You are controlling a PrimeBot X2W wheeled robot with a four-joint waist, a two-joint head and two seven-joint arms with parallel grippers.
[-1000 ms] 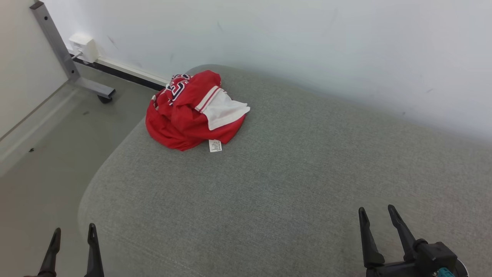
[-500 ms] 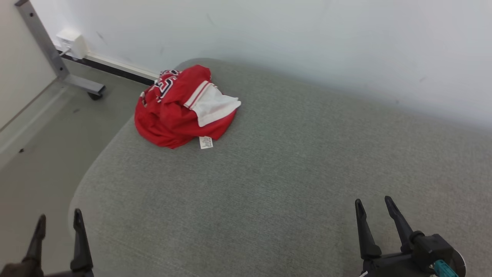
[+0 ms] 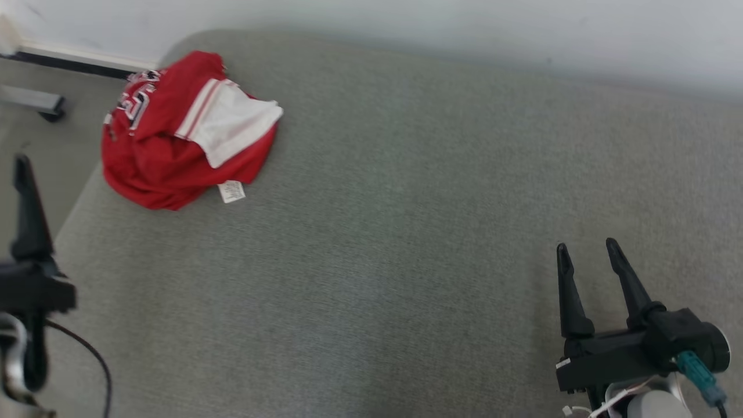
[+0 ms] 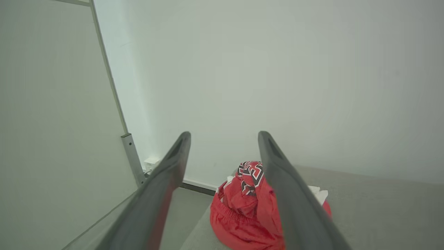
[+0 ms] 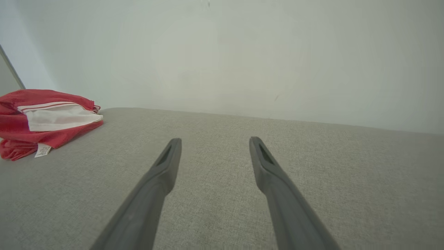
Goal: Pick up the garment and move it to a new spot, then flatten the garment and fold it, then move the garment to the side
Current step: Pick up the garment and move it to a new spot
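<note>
The garment is a crumpled red jersey with a white panel, dark lettering and a small white label. It lies at the far left corner of the grey cushion. One dark finger of my left gripper rises at the left edge, short of the garment. In the left wrist view my left gripper is open and empty, with the garment ahead and below it. My right gripper hovers open over the near right of the cushion, far from the garment. In the right wrist view my right gripper holds nothing, and the garment lies far left.
A white wall runs close behind the cushion. Left of the cushion is bare floor with a metal frame foot on a caster. The left wrist view has a metal post and a white wall box.
The head camera has swung, so the whole picture has shifted left and up. My left gripper has risen at the left edge and the right one has stayed at about the same height. The garment lies as before.
</note>
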